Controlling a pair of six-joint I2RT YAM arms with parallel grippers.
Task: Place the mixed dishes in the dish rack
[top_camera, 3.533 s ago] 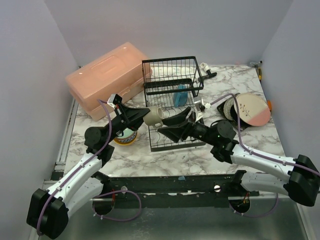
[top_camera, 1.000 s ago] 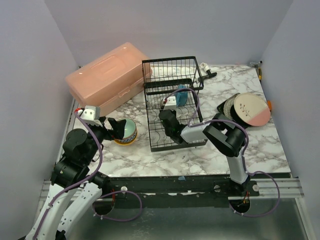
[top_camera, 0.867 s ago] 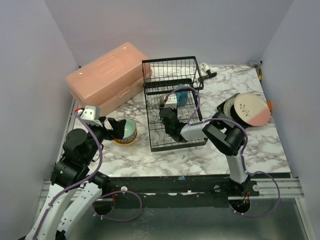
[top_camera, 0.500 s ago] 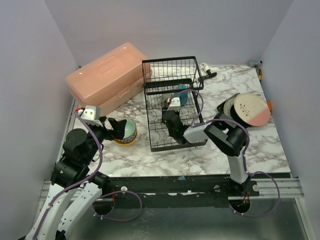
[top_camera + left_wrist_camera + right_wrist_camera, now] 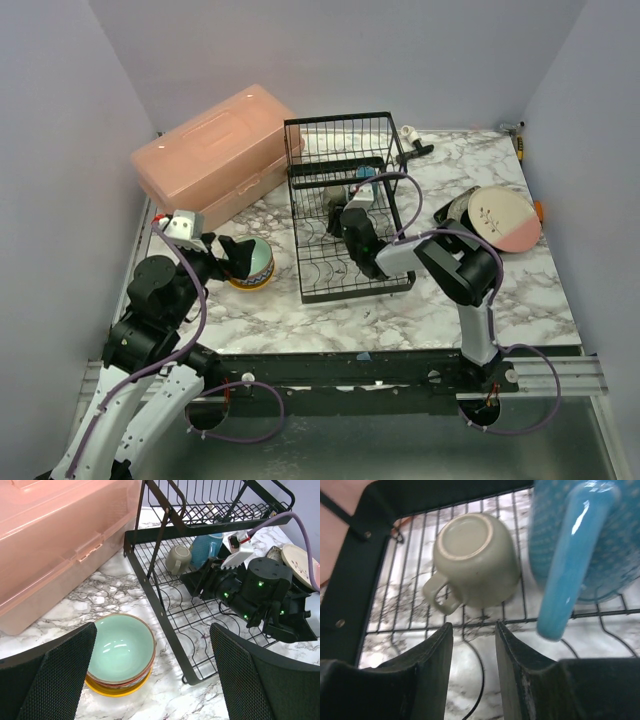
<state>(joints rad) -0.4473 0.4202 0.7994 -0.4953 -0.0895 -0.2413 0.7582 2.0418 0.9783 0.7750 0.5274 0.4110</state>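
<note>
L gripper (image 5: 152,630) is spread wide and empty, hovering over the bowl stack on the table (image 5: 400,320), just left of the dish rack (image 5: 350,294). The stack is a mint bowl (image 5: 122,645) on top, a red-rimmed bowl under it and a yellow bowl (image 5: 117,689) at the bottom. It sits on the marble, not touching the rack.

R gripper (image 5: 473,630) reaches into the rack's lower level from the right. Its fingers stand a narrow gap apart w/ nothing btwn them, only rack wire and marble showing through. Right ahead of the tips lies the olive mug (image 5: 475,562) on the wire floor, tipped so its base faces the wrist cam, handle to the lower left, not touched by the fingers. Beside it on the right is a blue dotted mug (image 5: 580,540), also in the lower level, handle toward the cam.

A pink-cream plate (image 5: 503,218) leans on dark dishes (image 5: 455,215) at the table's right side, well apart from the rack. A pink box (image 5: 215,155) sits back left — close to the rack's rear corner.
</note>
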